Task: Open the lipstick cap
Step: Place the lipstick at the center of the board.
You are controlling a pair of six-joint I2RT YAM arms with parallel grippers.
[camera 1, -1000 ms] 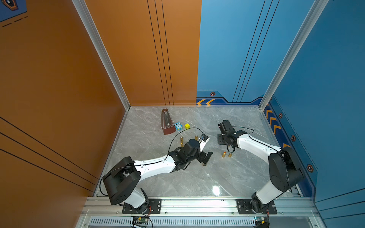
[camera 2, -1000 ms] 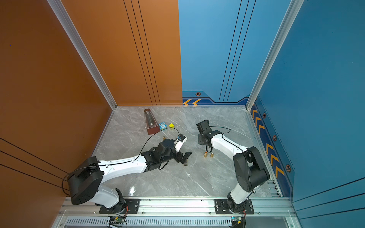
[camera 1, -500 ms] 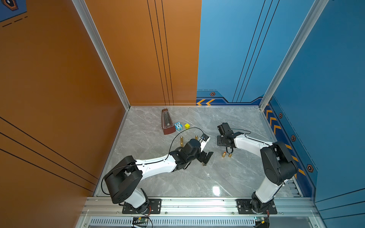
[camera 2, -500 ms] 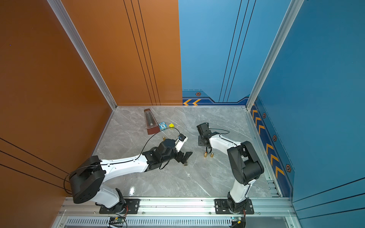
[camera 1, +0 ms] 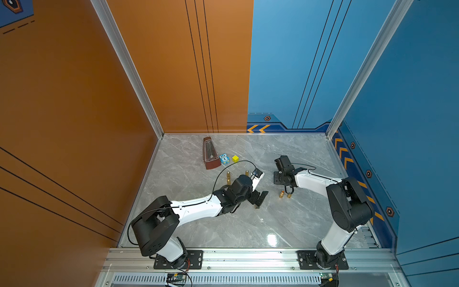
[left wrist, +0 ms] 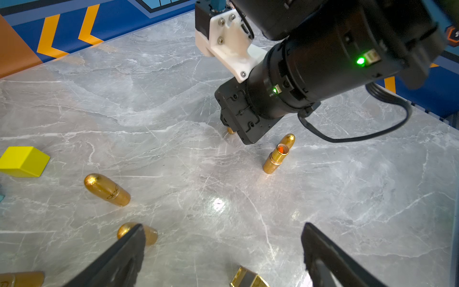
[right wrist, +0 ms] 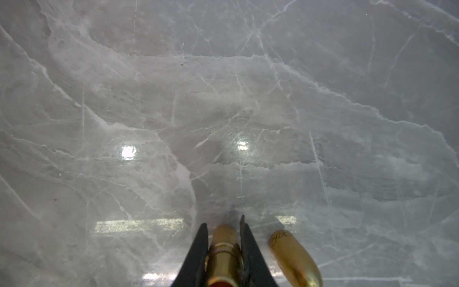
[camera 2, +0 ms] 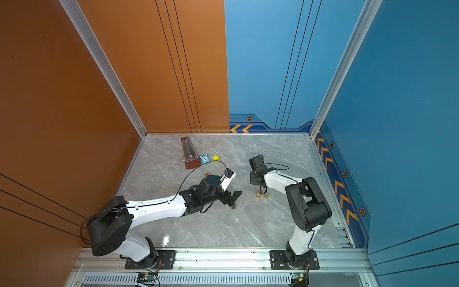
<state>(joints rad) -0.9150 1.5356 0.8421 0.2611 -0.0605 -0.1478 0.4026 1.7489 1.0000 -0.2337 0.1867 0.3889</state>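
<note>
Gripping the upright lipstick (right wrist: pixel 223 251) from above, right jaws are sitting beside the cap (right wrist: pixel 293 258); left jaws are gaping.

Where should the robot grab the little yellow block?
Probably from straight above, pinching two opposite flat sides of the yellow block: it sits flat on the table with its top free. Choose the sides not facing the blue owl toy, which stands close beside it.
</note>
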